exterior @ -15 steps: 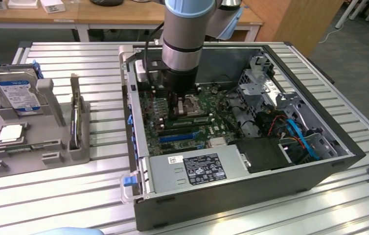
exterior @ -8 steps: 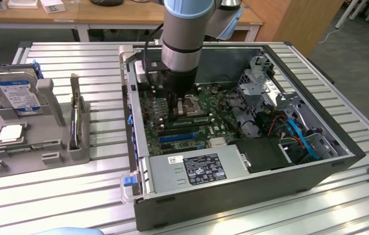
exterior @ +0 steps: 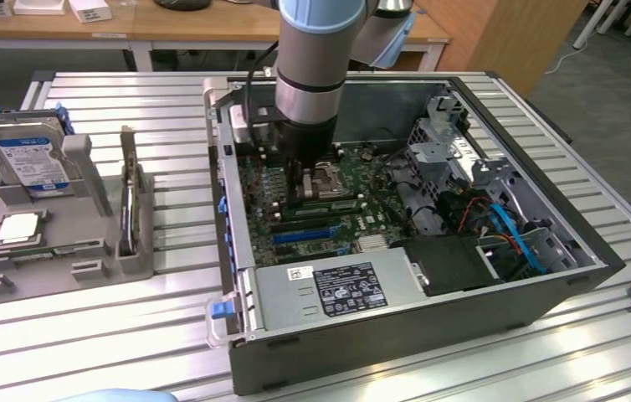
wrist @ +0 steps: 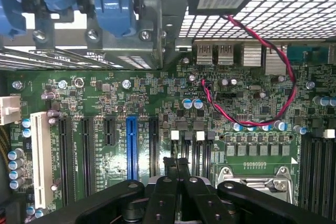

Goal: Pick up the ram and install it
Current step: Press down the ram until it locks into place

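Slats of a metal table (exterior: 125, 335) carry everything we see, and the open computer case (exterior: 405, 335) lies on its side on them, taking up most of the surface. We place the rest by that case.

Reaching down into the case from above is the robot arm (exterior: 310, 75), its grey wrist section standing upright over the motherboard (exterior: 293, 213). Outside the case, toward the exterior view's left and just beside its wall, we find a grey parts holder (exterior: 25, 268). Inside the case, along its near edge, sits the silver power supply (exterior: 338, 289) with a dark label.

The hard drive (exterior: 31, 159) with a blue-white label stands upright at the far end of the holder, well apart from the case. The ram (exterior: 128, 213), a thin dark-green stick, sits in a memory slot on the motherboard, under the gripper. A small square silver CPU chip (exterior: 20, 228) lies flat in the holder.

The gripper (wrist: 176, 166) hangs low inside the case, over the board between the long expansion slots and the CPU socket (exterior: 321, 177). In the wrist view we see its black fingers pressed together, and we make out nothing green between them. A blue slot (wrist: 131, 145) runs just beside them, and a twisted red-and-black cable (wrist: 283, 61) loops across the board near the case's rear ports.
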Available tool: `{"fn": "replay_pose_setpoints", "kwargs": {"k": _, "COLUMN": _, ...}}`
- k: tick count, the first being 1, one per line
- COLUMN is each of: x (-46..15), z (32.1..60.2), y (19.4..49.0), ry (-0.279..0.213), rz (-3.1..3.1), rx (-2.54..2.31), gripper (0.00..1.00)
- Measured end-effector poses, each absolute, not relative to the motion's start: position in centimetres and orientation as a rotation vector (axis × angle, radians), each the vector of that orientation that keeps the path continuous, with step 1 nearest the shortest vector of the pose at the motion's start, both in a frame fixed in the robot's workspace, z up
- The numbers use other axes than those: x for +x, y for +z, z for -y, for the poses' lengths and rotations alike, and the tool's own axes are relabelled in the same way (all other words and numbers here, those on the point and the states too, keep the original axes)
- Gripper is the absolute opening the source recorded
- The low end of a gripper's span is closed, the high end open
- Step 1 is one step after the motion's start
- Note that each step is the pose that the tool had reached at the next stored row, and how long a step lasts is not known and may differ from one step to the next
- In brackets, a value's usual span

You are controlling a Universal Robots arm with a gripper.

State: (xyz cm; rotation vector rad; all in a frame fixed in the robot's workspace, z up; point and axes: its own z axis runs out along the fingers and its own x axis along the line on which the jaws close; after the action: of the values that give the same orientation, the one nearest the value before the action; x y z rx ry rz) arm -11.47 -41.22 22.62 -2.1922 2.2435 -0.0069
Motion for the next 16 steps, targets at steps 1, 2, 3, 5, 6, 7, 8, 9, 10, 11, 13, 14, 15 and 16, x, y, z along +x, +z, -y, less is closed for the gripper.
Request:
{"fn": "replay_pose_setpoints", "kwargs": {"k": 1, "x": -11.48, "z": 41.21, "y": 22.60, "ry": -0.007, "rz": -2.243, "rx": -2.192, "gripper": 0.10}}
{"fn": "replay_pose_setpoints", "kwargs": {"k": 2, "x": -11.49, "z": 41.21, "y": 22.58, "ry": -0.008, "rz": -2.243, "rx": -2.192, "gripper": 0.10}}
{"fn": "replay_pose_setpoints", "kwargs": {"k": 3, "x": -11.49, "z": 41.22, "y": 22.56, "ry": -0.008, "rz": -2.243, "rx": -2.192, "gripper": 0.10}}
{"fn": "replay_pose_setpoints", "kwargs": {"k": 5, "x": -11.50, "z": 41.22, "y": 22.52, "ry": -0.009, "rz": -2.243, "rx": -2.191, "gripper": 0.10}}
{"fn": "replay_pose_setpoints", "kwargs": {"k": 6, "x": -11.51, "z": 41.22, "y": 22.50, "ry": -0.009, "rz": -2.243, "rx": -2.191, "gripper": 0.10}}
{"fn": "replay_pose_setpoints", "kwargs": {"k": 7, "x": -11.51, "z": 41.22, "y": 22.47, "ry": -0.010, "rz": -2.242, "rx": -2.191, "gripper": 0.10}}
{"fn": "replay_pose_setpoints", "kwargs": {"k": 8, "x": -11.51, "z": 41.21, "y": 22.44, "ry": -0.010, "rz": -2.242, "rx": -2.191, "gripper": 0.10}}
{"fn": "replay_pose_setpoints", "kwargs": {"k": 9, "x": -11.52, "z": 41.22, "y": 22.43, "ry": -0.011, "rz": -2.242, "rx": -2.191, "gripper": 0.10}}
{"fn": "replay_pose_setpoints", "kwargs": {"k": 10, "x": -11.52, "z": 41.22, "y": 22.41, "ry": -0.011, "rz": -2.242, "rx": -2.191, "gripper": 0.10}}
{"fn": "replay_pose_setpoints", "kwargs": {"k": 11, "x": -11.52, "z": 41.22, "y": 22.38, "ry": -0.011, "rz": -2.242, "rx": -2.191, "gripper": 0.10}}
{"fn": "replay_pose_setpoints", "kwargs": {"k": 13, "x": -11.53, "z": 41.21, "y": 22.33, "ry": -0.012, "rz": -2.242, "rx": -2.190, "gripper": 0.10}}
{"fn": "replay_pose_setpoints", "kwargs": {"k": 14, "x": -11.53, "z": 41.22, "y": 22.31, "ry": -0.013, "rz": -2.242, "rx": -2.190, "gripper": 0.10}}
{"fn": "replay_pose_setpoints", "kwargs": {"k": 15, "x": -11.53, "z": 41.22, "y": 22.29, "ry": -0.013, "rz": -2.241, "rx": -2.190, "gripper": 0.10}}
{"fn": "replay_pose_setpoints", "kwargs": {"k": 16, "x": -11.53, "z": 41.22, "y": 22.28, "ry": -0.013, "rz": -2.241, "rx": -2.190, "gripper": 0.10}}
